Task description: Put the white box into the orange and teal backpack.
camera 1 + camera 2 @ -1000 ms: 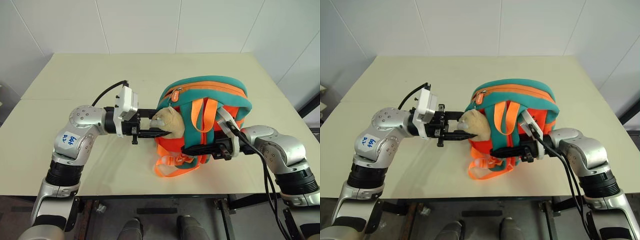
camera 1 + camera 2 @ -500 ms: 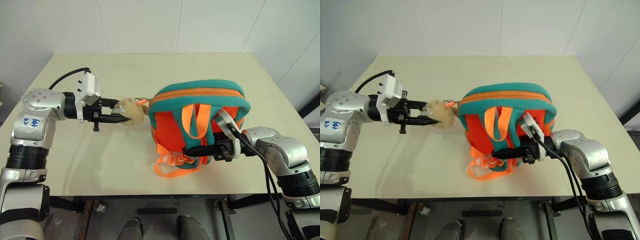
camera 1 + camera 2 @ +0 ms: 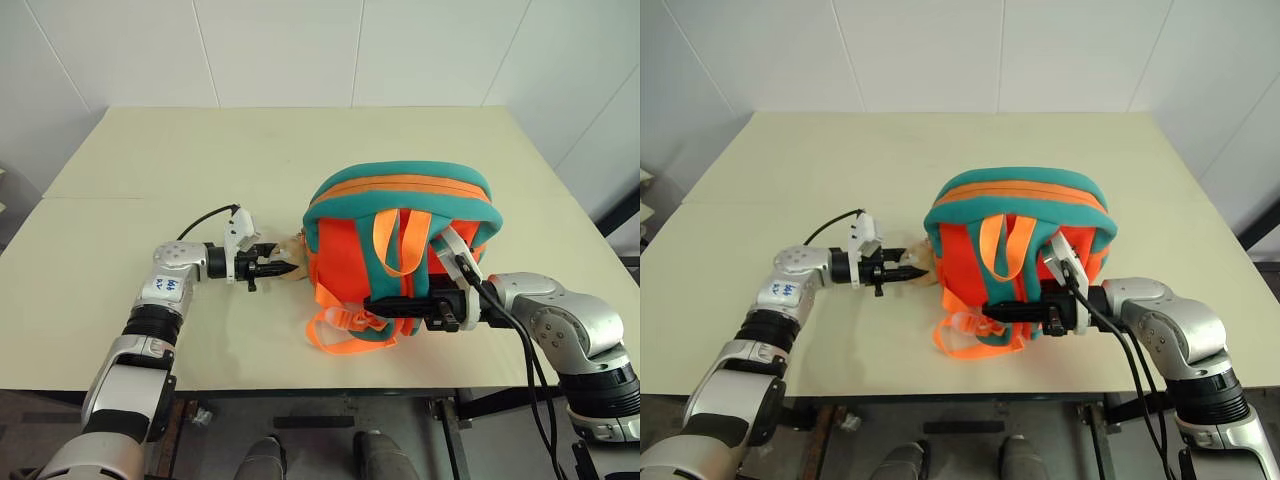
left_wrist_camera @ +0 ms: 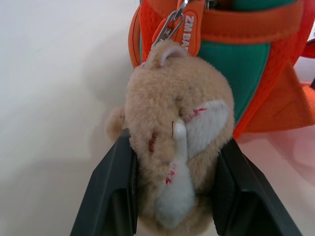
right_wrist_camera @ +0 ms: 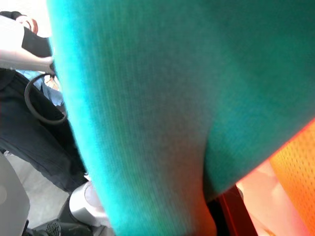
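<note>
We see the small rounded orange fabric backpack with teal trim (image 3: pixel 400 240) standing upright on the pale cream tabletop (image 3: pixel 180 150), between our two grippers. Its long axis runs upward from the table. The arched teal edge with its orange zip band faces up, and the strap side faces us, with an orange carry loop (image 3: pixel 398 240) on top. Loose orange webbing straps (image 3: pixel 345 330) trail off the near edge towards us.

Our left gripper (image 3: pixel 283 268) points level at the backpack's side. Its two black fingers (image 4: pixel 110 196) stand part-way open and press both flanks of a tan plush toy charm (image 4: pixel 177 142), so the charm is held between them. The charm hangs by a metal clip from an orange zip tab (image 4: pixel 189 27) just beyond the fingertips, and the backpack's orange and teal side wall stands right behind it.

Our right gripper (image 3: pixel 385 302) reaches in from the opposite side, pointing towards the left one, with its fingers closed. They lie against the backpack's near lower edge and grip a teal shoulder strap (image 5: pixel 147 113).

Beyond the strap, the right wrist view catches a person in dark clothing (image 5: pixel 29 128).
</note>
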Controlling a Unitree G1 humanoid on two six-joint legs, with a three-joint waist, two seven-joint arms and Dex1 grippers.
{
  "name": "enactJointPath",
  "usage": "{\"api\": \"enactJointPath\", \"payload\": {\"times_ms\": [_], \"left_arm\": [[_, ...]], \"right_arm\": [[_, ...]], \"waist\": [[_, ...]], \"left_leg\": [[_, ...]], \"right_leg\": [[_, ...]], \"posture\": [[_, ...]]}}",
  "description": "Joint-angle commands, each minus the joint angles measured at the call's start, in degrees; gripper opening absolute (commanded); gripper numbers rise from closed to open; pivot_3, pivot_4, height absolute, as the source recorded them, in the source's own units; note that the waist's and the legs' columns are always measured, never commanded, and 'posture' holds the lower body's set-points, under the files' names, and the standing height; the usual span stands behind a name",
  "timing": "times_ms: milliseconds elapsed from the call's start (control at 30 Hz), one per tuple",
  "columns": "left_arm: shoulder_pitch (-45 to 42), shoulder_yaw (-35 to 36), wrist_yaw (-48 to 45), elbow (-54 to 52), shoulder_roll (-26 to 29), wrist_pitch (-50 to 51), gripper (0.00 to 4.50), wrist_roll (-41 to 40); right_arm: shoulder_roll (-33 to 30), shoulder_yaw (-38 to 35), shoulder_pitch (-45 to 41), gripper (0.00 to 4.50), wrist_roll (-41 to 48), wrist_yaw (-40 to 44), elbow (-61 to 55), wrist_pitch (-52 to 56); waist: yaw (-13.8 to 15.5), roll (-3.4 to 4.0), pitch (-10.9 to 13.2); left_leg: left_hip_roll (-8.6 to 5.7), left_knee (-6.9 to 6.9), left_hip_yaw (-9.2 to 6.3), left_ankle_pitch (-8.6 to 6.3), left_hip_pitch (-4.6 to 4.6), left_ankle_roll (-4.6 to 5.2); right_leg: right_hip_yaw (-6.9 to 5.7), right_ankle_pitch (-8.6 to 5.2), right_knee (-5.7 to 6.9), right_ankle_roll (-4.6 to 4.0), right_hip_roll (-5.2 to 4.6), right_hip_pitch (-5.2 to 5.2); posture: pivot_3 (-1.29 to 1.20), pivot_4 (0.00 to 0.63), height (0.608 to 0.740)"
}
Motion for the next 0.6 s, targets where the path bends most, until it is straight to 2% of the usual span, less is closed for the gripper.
{"api": "enactJointPath", "payload": {"times_ms": [33, 133, 200, 433, 467, 567, 600], "left_arm": [[1.8, -0.6, -0.5, 0.2, 0.3, -1.2, 1.45, 2.1], [4.9, -0.7, -2.4, -3.1, 1.9, 0.2, 1.45, 1.6], [6.3, 1.9, 2.5, -6.8, 2.6, -6.6, 2.14, 2.3], [17.6, 5.0, -0.5, -30.3, 10.2, 7.2, 4.38, -4.3], [19.2, 5.7, -0.4, -32.9, 11.1, 9.3, 4.50, -5.5], [23.3, 8.3, -0.7, -39.2, 13.8, 13.6, 4.50, -8.3], [24.0, 8.8, -0.4, -40.6, 14.3, 14.7, 4.50, -8.8]], "right_arm": [[0.4, -1.4, 0.7, 0.00, 1.5, -1.0, -2.1, -0.1], [2.2, -1.5, 0.7, 0.00, -0.6, -4.0, -1.3, -2.7], [2.8, -1.8, -0.1, 0.66, -1.8, -8.1, 0.4, -1.3], [-0.4, -8.6, 1.2, 3.08, -4.3, -7.4, 0.0, -10.3], [-1.9, -9.2, 1.5, 3.39, -4.8, -6.2, 0.5, -11.0], [-7.2, -11.4, 3.4, 4.42, -5.8, -2.3, 2.5, -12.4], [-8.2, -11.9, 3.9, 4.49, -6.3, -1.4, 3.1, -13.6]], "waist": [[0.0, 0.00, 0.0], [-0.2, -0.01, 0.0], [-0.4, 0.00, 0.0], [-0.1, 0.00, 0.0], [-0.1, 0.01, 0.0], [0.3, 0.00, 0.0], [0.4, 0.00, 0.0]], "left_leg": [[-0.02, 0.00, 0.00, 0.00, 0.01, 0.00], [-0.02, -0.01, 0.00, 0.00, 0.02, 0.00], [0.01, -0.04, 0.01, 0.00, 0.06, 0.00], [0.01, -0.14, 0.00, -0.01, 0.02, -0.01], [0.01, -0.14, 0.00, -0.01, 0.02, 0.00], [0.00, -0.14, -0.01, -0.01, -0.01, 0.00], [0.00, -0.14, -0.01, -0.01, -0.01, 0.00]], "right_leg": [[0.00, 0.00, -0.01, 0.00, -0.03, 0.03], [0.00, 0.00, -0.03, 0.01, -0.03, 0.05], [0.00, 0.00, -0.02, -0.01, -0.01, 0.05], [0.01, -0.02, -0.07, -0.03, -0.03, 0.02], [0.01, -0.02, -0.08, -0.04, -0.04, 0.02], [-0.02, -0.03, -0.13, -0.05, -0.06, 0.03], [-0.02, -0.03, -0.16, -0.05, -0.07, 0.05]], "posture": [[0.00, 0.150, 0.740], [0.00, 0.150, 0.740], [0.00, 0.150, 0.740], [0.00, 0.150, 0.740], [0.00, 0.150, 0.740], [0.00, 0.150, 0.740], [0.00, 0.150, 0.740]]}}
